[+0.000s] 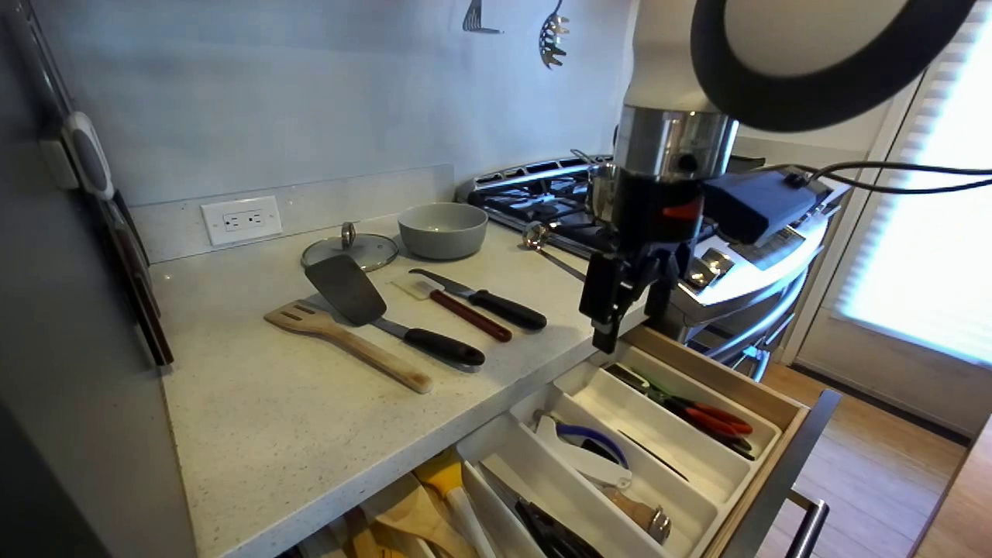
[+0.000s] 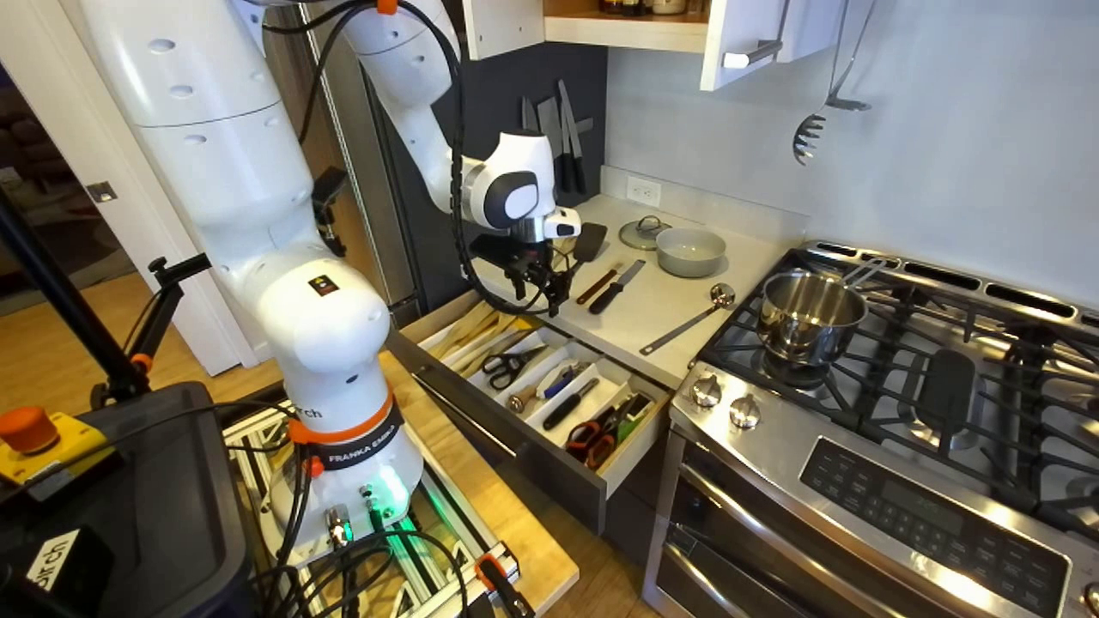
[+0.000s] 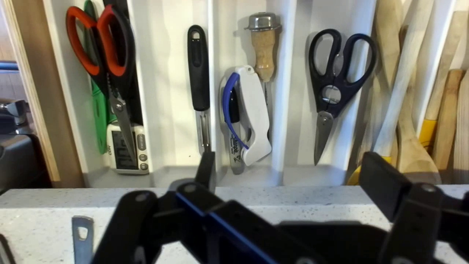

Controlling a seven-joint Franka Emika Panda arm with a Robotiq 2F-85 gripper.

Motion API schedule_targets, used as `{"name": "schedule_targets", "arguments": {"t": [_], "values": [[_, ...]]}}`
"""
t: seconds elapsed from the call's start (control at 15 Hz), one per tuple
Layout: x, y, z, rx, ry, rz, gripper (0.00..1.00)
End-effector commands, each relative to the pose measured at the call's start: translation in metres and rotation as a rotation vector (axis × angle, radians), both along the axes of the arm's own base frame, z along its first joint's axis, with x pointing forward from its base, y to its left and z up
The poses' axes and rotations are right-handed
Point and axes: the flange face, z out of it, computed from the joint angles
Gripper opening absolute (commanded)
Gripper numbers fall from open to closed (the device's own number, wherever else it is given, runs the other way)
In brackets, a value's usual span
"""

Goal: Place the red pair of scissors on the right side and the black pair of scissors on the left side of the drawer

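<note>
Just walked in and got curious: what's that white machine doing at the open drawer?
This robot arm is meant to put the red scissors on the right of the drawer and the black scissors on the left. Both pairs seem to be there already: the red at the stove end, the black across a divider from wooden utensils. Its gripper hangs open and empty near the counter.

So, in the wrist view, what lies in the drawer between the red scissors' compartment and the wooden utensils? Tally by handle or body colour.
Black handle: 2 (black pair of scissors, peeler)
Bare wood handle: 1 (metal-capped tool)
Grey with black cap: 1 (marker)
White and blue: 1 (curved tool)
Total: 5
</note>
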Motion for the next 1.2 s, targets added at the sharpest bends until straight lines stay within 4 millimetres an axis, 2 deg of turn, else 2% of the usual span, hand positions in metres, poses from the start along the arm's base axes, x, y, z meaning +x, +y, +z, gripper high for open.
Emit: {"name": "schedule_targets", "arguments": {"t": [0.0, 0.33, 0.73, 0.8, 1.13], "values": [[-0.014, -0.016, 0.033, 0.018, 0.031, -0.056, 1.0], [-0.017, -0.04, 0.074, 0.015, 0.052, -0.117, 1.0], [-0.023, -0.068, 0.107, 0.021, 0.028, -0.177, 1.0], [-0.014, -0.058, 0.098, 0.013, 0.029, -0.165, 1.0], [-0.016, -0.065, 0.108, 0.018, 0.017, -0.181, 1.0]]}}
